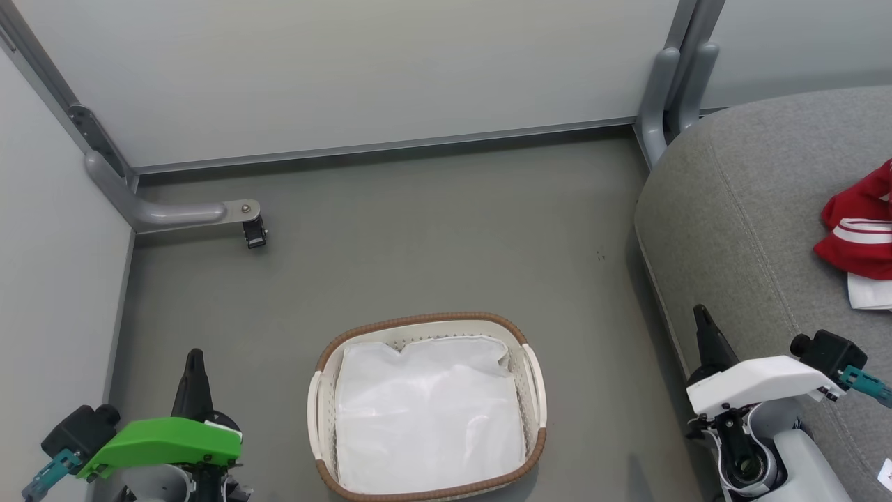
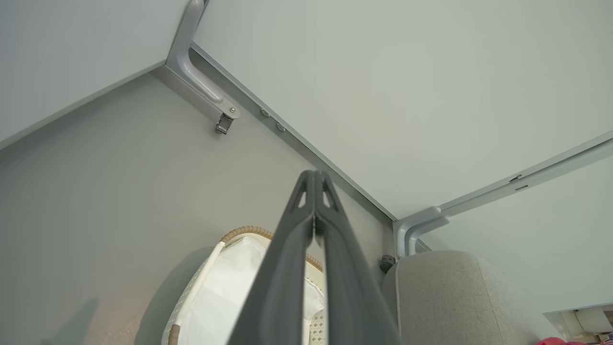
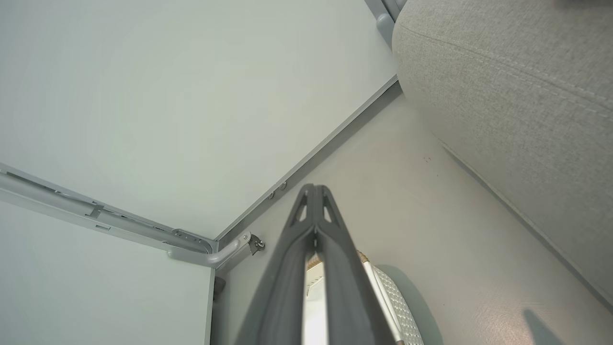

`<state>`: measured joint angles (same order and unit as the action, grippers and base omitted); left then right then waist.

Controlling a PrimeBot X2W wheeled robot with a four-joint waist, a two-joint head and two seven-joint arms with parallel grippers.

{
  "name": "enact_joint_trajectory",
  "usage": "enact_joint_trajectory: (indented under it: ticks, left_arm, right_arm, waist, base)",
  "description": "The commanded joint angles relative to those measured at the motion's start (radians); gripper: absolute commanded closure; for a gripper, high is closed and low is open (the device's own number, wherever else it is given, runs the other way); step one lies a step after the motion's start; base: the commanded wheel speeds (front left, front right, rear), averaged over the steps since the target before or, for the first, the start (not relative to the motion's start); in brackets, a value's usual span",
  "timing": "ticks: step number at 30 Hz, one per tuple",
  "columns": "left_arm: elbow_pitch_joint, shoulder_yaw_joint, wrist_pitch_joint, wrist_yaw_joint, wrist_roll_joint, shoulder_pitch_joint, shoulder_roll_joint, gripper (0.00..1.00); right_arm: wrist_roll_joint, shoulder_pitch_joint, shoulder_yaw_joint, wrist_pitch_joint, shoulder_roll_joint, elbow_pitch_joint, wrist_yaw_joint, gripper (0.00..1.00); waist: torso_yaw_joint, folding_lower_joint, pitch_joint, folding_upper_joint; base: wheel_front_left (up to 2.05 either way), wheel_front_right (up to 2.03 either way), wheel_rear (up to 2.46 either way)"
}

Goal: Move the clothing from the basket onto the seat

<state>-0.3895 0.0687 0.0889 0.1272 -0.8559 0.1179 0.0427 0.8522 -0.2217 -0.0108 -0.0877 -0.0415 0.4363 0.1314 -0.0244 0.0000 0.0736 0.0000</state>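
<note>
The soft red clothing (image 1: 860, 226) with white stripes lies bunched on the large grey fabric-upholstered seat (image 1: 739, 209), at the far right of the head view, where the picture's edge cuts it off. The rounded rectangular white perforated plastic basket (image 1: 425, 319) with a brown woven rim stands on the grey floor (image 1: 432, 230), near the robot and to the left of the seat. Its plain white cloth liner (image 1: 425, 411) lies open to view across the inside.

The left gripper (image 1: 194, 357), under a green cover, hangs over the floor just left of the basket and well apart from the clothing. Its two dark fingers are pressed together with nothing between them, as the left wrist view confirms (image 2: 313, 175). That view also shows the basket rim (image 2: 244, 231) and a corner of the seat (image 2: 445, 292) beyond it.

The right gripper (image 1: 699, 314), under a white cover, sits at the near left edge of the seat, between basket and clothing. The clothing lies farther off and to its right, not touching it. Its fingers also meet at the tips and hold nothing (image 3: 313, 188). In the right wrist view the basket wall (image 3: 392, 302) shows beside them, with the seat (image 3: 517, 96) to the right.
</note>
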Motion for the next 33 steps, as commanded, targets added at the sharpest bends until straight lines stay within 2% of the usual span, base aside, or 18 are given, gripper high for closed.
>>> enact_joint_trajectory:
  ticks: [1,33]
  left_arm:
    - [0.019,0.007,-0.007,0.002,-0.032,0.001,0.006,1.0]
    - [0.08,0.025,-0.099,0.004,-0.372,-0.006,0.008,1.0]
  right_arm:
    - [0.033,0.0,-0.006,0.007,-0.005,-0.021,0.0,1.0]
    - [0.374,0.056,-0.053,0.099,-0.008,-0.104,-0.001,1.0]
  waist:
    - [0.001,0.0,-0.001,0.0]
    - [0.01,0.0,-0.027,0.0]
  base:
    - [0.0,0.0,0.0]
    - [0.0,0.0,0.0]
